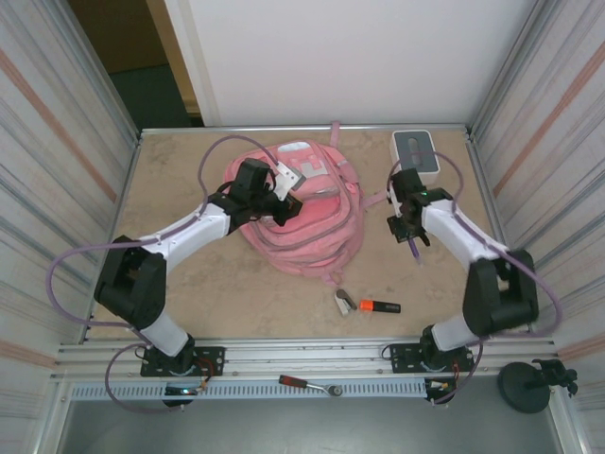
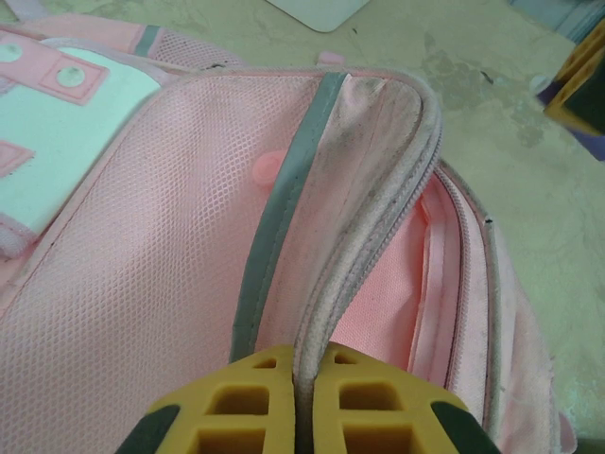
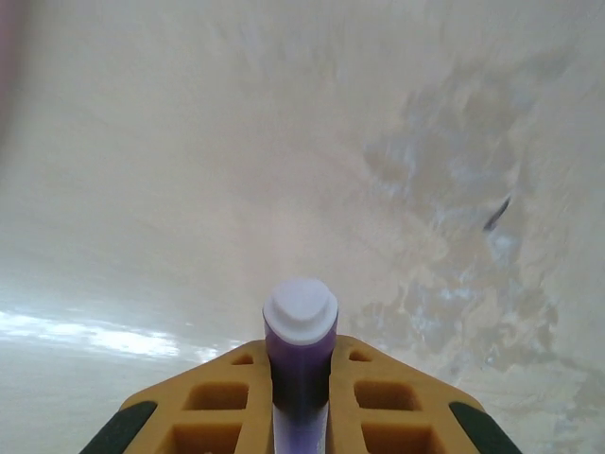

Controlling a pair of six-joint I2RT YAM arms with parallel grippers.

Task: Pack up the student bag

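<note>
The pink student bag lies in the middle of the table, its main compartment gaping. My left gripper sits over the bag's upper left part. In the left wrist view that gripper is shut on the grey-white zipper rim of the opening, and pink lining shows to the right of it. My right gripper hovers over the table just right of the bag. It is shut on a purple marker with a white end cap, which points away from the wrist over bare tabletop.
A white box with a grey top stands at the back right. An orange-and-black marker and a small grey-and-white item lie in front of the bag. A ratchet wrench rests on the front rail. Metal walls close in both sides.
</note>
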